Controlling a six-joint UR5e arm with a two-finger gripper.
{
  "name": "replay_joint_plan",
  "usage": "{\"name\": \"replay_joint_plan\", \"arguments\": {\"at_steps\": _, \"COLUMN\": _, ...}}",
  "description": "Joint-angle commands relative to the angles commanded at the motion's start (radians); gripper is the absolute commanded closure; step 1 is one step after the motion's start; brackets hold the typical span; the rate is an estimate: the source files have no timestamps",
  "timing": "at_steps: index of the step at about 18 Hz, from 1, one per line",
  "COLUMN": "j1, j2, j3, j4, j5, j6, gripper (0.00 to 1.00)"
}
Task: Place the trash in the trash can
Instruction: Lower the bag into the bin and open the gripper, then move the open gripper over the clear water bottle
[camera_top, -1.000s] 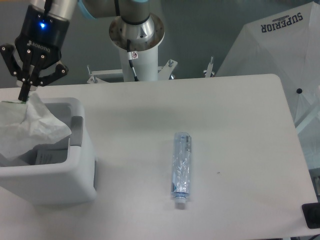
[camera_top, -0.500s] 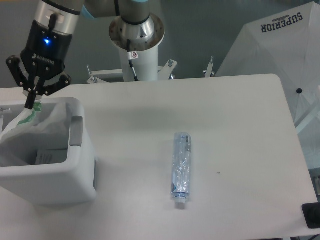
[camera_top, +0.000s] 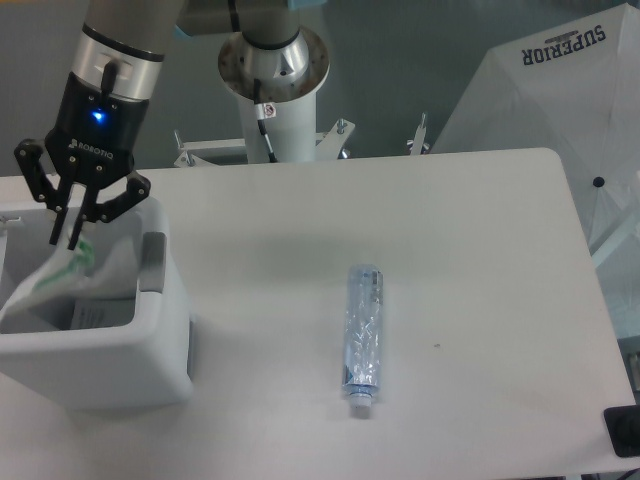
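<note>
A small clear plastic bag (camera_top: 52, 282) with white printed labels hangs partly inside the white trash can (camera_top: 95, 345) at the table's left edge, its top corner, tinged green, just below the fingertips of the gripper (camera_top: 68, 240). The jaws are opening to release that corner directly above the bin's open mouth, and the bag's lower part drapes against the bin's inner left wall. The bin is boxy with rounded corners and carries a grey rectangular panel (camera_top: 151, 264) on its right rim.

Well apart from the bin, near the middle of the white table (camera_top: 480, 300), a slim clear plastic bottle (camera_top: 362, 338) lies on its side, its cap end pointing toward the table's near edge and its bluish label crinkled along the body.

Behind the table stands the arm's round white base column (camera_top: 277, 80). At the upper right, a white panel printed "SUPERIOR" (camera_top: 565, 45) leans beside the table.
</note>
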Motion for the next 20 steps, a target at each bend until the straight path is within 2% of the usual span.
{"name": "replay_joint_plan", "arguments": {"at_steps": 4, "j1": 0.043, "j2": -0.025, "j3": 0.032, "j4": 0.000, "j5": 0.194, "j6": 0.012, "gripper": 0.00}}
{"name": "replay_joint_plan", "arguments": {"at_steps": 5, "j1": 0.075, "j2": -0.040, "j3": 0.035, "j4": 0.000, "j5": 0.218, "j6": 0.012, "gripper": 0.00}}
{"name": "replay_joint_plan", "arguments": {"at_steps": 7, "j1": 0.145, "j2": -0.086, "j3": 0.054, "j4": 0.008, "j5": 0.186, "j6": 0.009, "gripper": 0.00}}
{"name": "replay_joint_plan", "arguments": {"at_steps": 10, "j1": 0.247, "j2": -0.187, "j3": 0.104, "j4": 0.116, "j5": 0.161, "j6": 0.012, "gripper": 0.00}}
{"name": "replay_joint_plan", "arguments": {"at_steps": 12, "j1": 0.276, "j2": -0.250, "j3": 0.137, "j4": 0.155, "j5": 0.172, "j6": 0.023, "gripper": 0.00}}
{"name": "replay_joint_plan", "arguments": {"at_steps": 14, "j1": 0.293, "j2": -0.307, "j3": 0.170, "j4": 0.150, "j5": 0.216, "j6": 0.060, "gripper": 0.00}}
{"name": "replay_joint_plan", "arguments": {"at_steps": 16, "j1": 0.305, "j2": -0.334, "j3": 0.163, "j4": 0.143, "j5": 0.256, "j6": 0.138, "gripper": 0.00}}
{"name": "replay_joint_plan", "arguments": {"at_steps": 20, "j1": 0.310, "j2": -0.409, "j3": 0.146, "j4": 0.123, "j5": 0.261, "j6": 0.284, "gripper": 0.00}}
